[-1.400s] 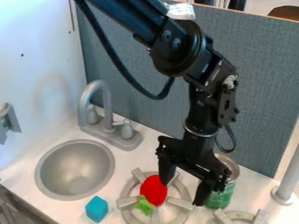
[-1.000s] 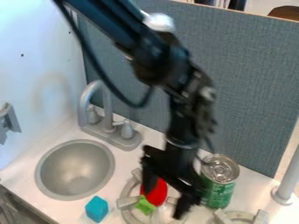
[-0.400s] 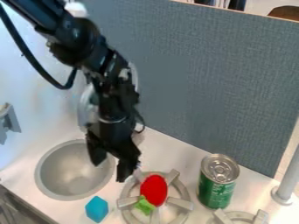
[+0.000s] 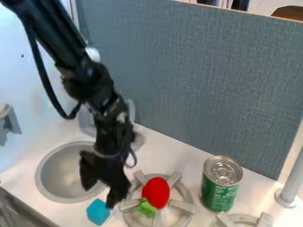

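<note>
One blue block is sitting nearest, close by the gripper, which is hanging open and empty; a sideways swing could knock it. Beyond, a red toy is resting on a burner.

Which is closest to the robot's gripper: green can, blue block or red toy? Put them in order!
1. Blue block: just below the gripper in the picture.
2. Red toy: right of it, on the burner.
3. Green can: farthest right.
</note>
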Robot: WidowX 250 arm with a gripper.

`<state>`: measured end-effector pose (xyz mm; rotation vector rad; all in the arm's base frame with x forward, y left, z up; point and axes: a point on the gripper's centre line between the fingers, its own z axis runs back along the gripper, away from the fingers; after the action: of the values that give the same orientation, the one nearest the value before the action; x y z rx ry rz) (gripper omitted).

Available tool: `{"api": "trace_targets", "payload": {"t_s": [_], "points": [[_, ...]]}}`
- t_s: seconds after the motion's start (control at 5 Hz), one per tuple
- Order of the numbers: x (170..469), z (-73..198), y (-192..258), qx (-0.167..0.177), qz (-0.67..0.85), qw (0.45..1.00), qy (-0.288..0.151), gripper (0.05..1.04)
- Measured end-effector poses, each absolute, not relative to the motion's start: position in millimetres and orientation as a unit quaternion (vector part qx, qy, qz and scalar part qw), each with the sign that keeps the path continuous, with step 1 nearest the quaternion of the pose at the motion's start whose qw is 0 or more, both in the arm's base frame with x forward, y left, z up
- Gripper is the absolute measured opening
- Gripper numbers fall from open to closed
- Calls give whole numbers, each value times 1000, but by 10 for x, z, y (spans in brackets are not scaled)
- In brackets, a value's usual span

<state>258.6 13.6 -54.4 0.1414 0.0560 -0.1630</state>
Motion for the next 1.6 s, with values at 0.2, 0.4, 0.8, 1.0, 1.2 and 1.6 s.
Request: {"api": "trace_targets", "payload": {"t_s": [0.2, 0.4, 0.8, 1.0, 1.2, 1.6], "points": [[2564, -667, 164, 79, -70, 994, 34, 1001], [2486, -761, 267, 114, -28, 992, 53, 1001], [2520, -894, 373, 125, -4, 989, 73, 1001], [2567, -1036, 347, 104, -7, 990, 90, 1001], [2598, -1108, 329, 95, 3, 990, 103, 963], [2552, -1009, 228, 68, 9, 993, 98, 690]]}}
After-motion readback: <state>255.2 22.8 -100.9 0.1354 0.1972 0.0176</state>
